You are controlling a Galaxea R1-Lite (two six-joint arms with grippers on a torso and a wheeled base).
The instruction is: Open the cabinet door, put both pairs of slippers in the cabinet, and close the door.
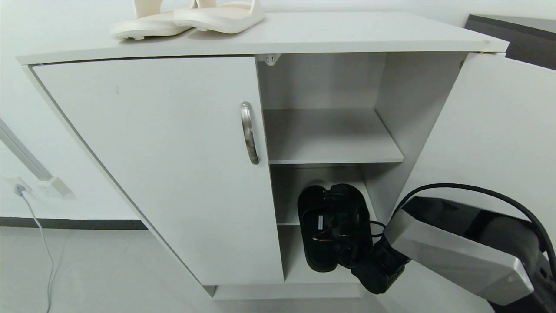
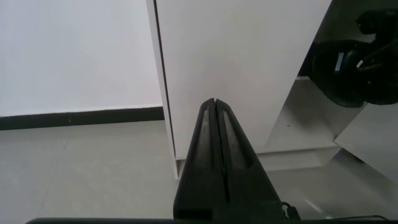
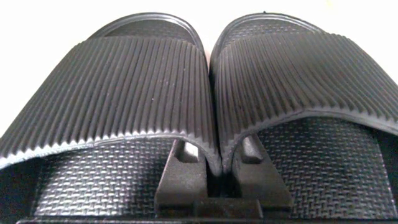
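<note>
Pinching the black slippers (image 3: 143, 87) by the straps, the right hand (image 3: 217, 162) was plain up close, murky from above; the left hand (image 2: 214, 102) was closed.

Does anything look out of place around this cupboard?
Yes: the cream slippers lie on top of the cabinet, not inside it, while the right gripper holds the black slippers low in the open side.

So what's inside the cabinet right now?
A pair of black slippers sits low in the open right half of the cabinet, held by the right gripper. A shelf is above them. The closed door covers the left half, so I can't see in there.
</note>
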